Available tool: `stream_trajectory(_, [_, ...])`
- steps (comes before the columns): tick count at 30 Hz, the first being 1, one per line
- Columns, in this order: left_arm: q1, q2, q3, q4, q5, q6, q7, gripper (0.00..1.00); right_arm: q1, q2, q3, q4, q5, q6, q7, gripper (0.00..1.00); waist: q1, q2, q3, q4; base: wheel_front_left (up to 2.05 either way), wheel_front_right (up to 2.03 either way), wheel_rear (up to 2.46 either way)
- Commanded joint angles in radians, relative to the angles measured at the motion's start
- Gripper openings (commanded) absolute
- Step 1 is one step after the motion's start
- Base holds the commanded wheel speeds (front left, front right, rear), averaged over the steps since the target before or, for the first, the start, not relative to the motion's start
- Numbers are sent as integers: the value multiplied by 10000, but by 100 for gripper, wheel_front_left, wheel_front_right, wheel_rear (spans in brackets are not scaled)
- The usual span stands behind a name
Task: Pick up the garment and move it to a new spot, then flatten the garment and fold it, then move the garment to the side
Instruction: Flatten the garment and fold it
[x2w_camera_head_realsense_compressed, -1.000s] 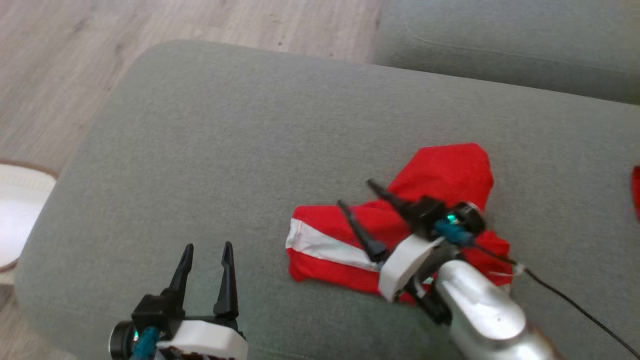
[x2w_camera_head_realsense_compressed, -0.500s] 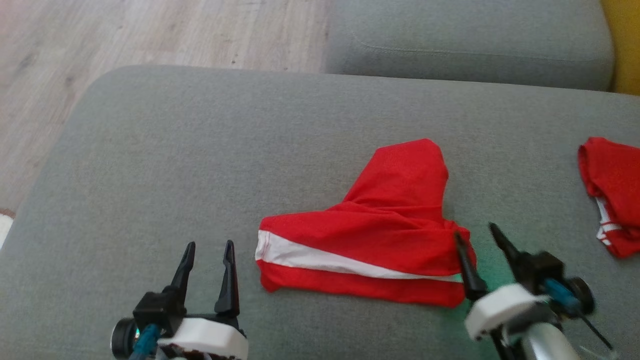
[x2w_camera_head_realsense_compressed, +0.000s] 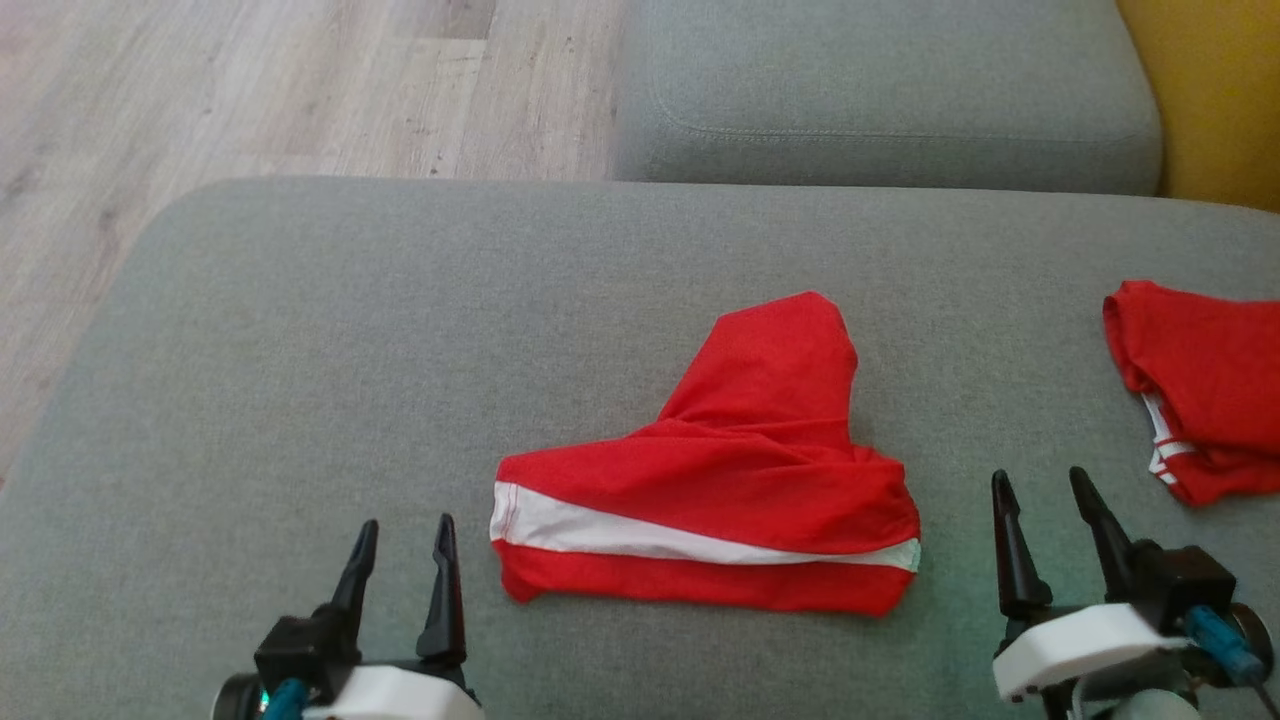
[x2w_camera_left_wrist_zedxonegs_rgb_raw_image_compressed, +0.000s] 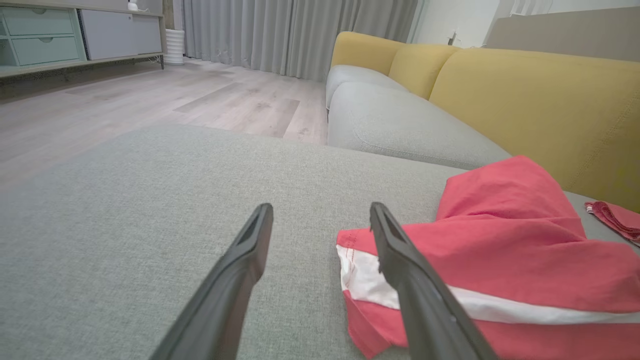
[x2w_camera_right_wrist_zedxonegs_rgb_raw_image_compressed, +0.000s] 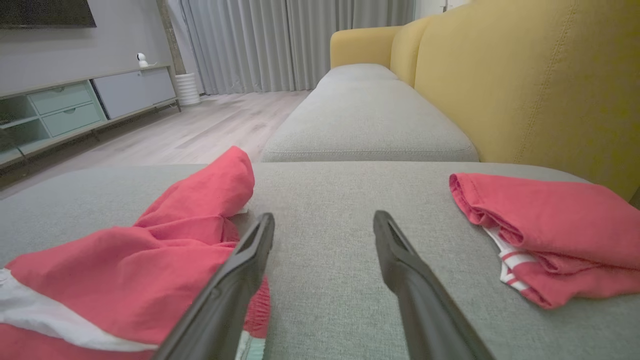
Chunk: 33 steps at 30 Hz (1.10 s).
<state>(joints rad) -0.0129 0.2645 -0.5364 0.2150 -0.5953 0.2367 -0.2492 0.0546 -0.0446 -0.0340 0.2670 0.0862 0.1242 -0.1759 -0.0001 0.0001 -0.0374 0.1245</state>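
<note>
Right fingers (x2w_camera_head_realsense_compressed: 1008, 545) now off rumpled red-and-white garment (x2w_camera_head_realsense_compressed: 720, 480)

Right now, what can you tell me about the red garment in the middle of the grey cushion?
The red garment looks like thin, soft fabric, with a white stripe running near its front edge. It lies loosely folded and wrinkled, one rounded flap pointing away from the robot. It rests on the grey cushion, between the left gripper and right gripper, both open and apart from it.
</note>
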Motion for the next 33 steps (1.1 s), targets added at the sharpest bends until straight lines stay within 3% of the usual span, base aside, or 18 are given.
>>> stream_trajectory(1, [-345,27,495,-341,134,-11,-124,100,-194,-56,222,-377,39,65,-34,100,1,-1,-12,2,0,0,0])
stream_trajectory(11, [-289,-25,687,-376,353,-83,-125,100,-120,-56,299,-441,136,65,240,100,1,-1,-8,26,0,0,0])
stream_trajectory(18, [-326,-93,638,-286,425,-133,-125,100,153,-56,341,341,-172,65,1074,100,1,-1,152,170,0,0,0])
stream_trajectory(33, [-385,-42,533,-193,506,-161,-124,100,-625,-56,1197,1707,153,65,968,100,1,-1,294,608,0,0,0])
